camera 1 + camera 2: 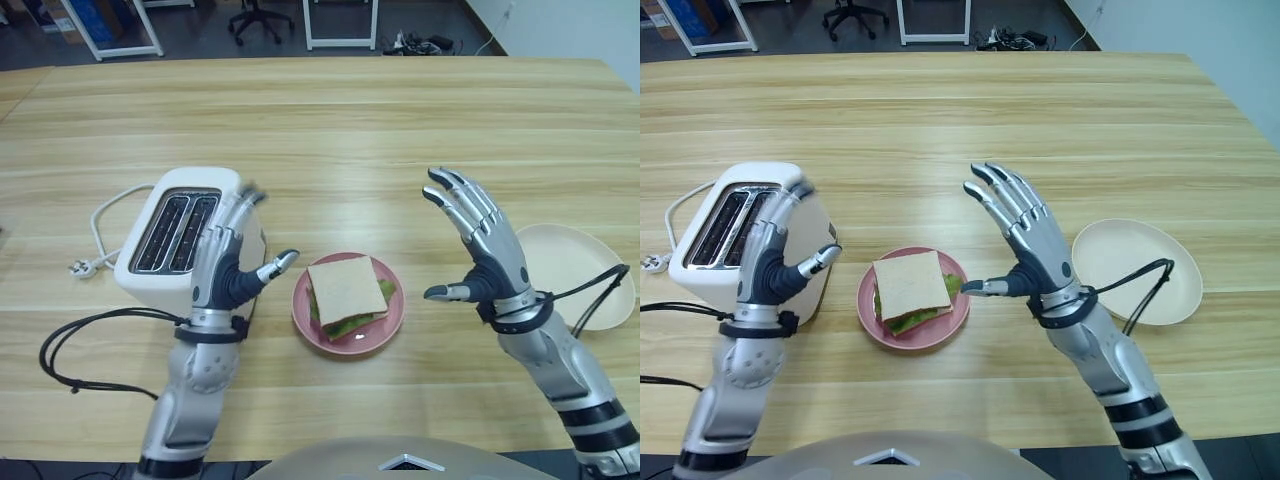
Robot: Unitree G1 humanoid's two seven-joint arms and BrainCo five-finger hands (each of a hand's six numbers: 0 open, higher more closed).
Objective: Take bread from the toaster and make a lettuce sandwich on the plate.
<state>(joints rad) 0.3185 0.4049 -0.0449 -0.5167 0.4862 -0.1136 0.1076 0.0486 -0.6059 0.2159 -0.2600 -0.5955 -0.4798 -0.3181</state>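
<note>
– Left eye view first: where's the sandwich?
– On the pink plate (pixel 300 312), near the front edge of the table (pixel 400 130), between the two hands. A bread (pixel 345 287) slice lies flat on top, and lettuce (pixel 352 324) sticks out under its front and right edges. I can't tell what lies beneath the lettuce.
– And the toaster?
– The toaster (pixel 140 272) stands upright to the left of the plate, close by but apart from it. Its two slots face up. A white cord (pixel 100 225) loops from its left side to a plug (pixel 82 267) lying on the wood.
– What is the left hand doing?
– The left hand (pixel 225 262) is raised in front of the toaster's right side. Its fingers are stretched out and point up and away, with the thumb angled towards the plate. It holds nothing. Whether the fingertips touch the toaster I can't say, because they are blurred.
– The right hand?
– The right hand (pixel 485 245) is up over the table to the right of the plate. Its palm faces left, its fingers are spread wide, and its thumb points at the sandwich. It holds nothing either, and it is clear of the plate.
– Anything else on the table?
– A cream dish (pixel 570 260) lies to the far right, partly behind the right wrist. A black cable (pixel 590 290) arcs from that wrist over the dish's front. Another cable (pixel 70 340) loops from the left wrist across the wood.
</note>
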